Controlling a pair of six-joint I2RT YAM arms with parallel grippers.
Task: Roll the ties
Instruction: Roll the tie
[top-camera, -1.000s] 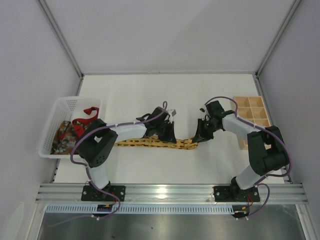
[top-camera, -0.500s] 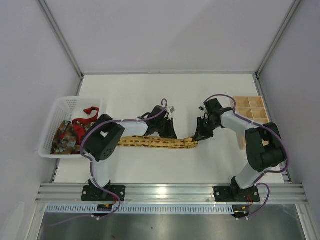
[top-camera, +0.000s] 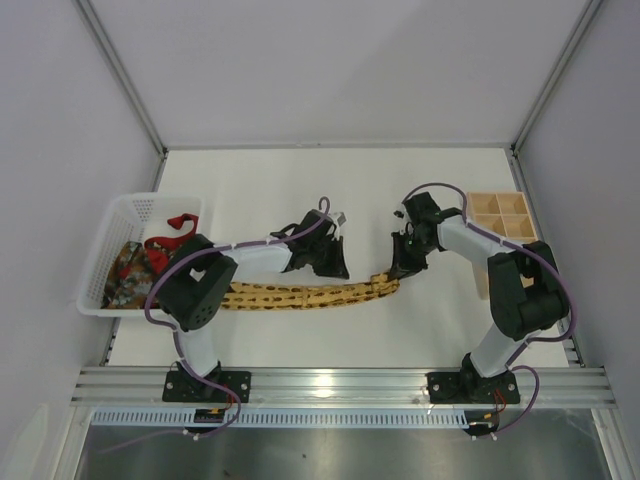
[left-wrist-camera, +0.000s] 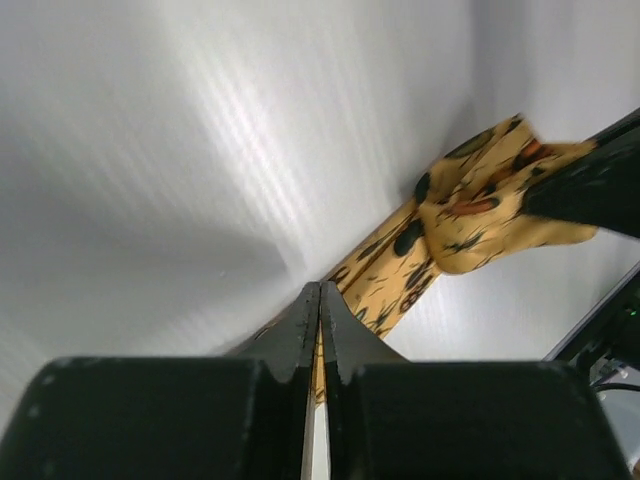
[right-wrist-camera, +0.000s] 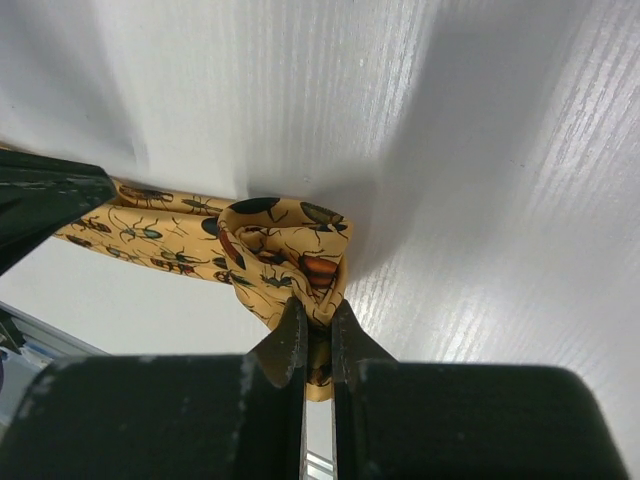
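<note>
Since a second back, out on the table (top-camera: 300, 190), the right arm has nudged away from me and the yellow tie (top-camera: 300, 294) now curves between the claws instead of running straight. Over on the left, the white basket (top-camera: 125, 210) holds the red tie (top-camera: 172, 228) and patterned tie (top-camera: 125, 270), waiting their turn. The right gripper (right-wrist-camera: 318, 315) is clamped on the yellow one's folded-over end, I reckon to start the roll. The left gripper (left-wrist-camera: 320, 295) is shut and empty, just off the strip further along. No readable labels or writing, just beetle prints.

White table (top-camera: 330, 190), pale grey walls (top-camera: 300, 70)
</note>
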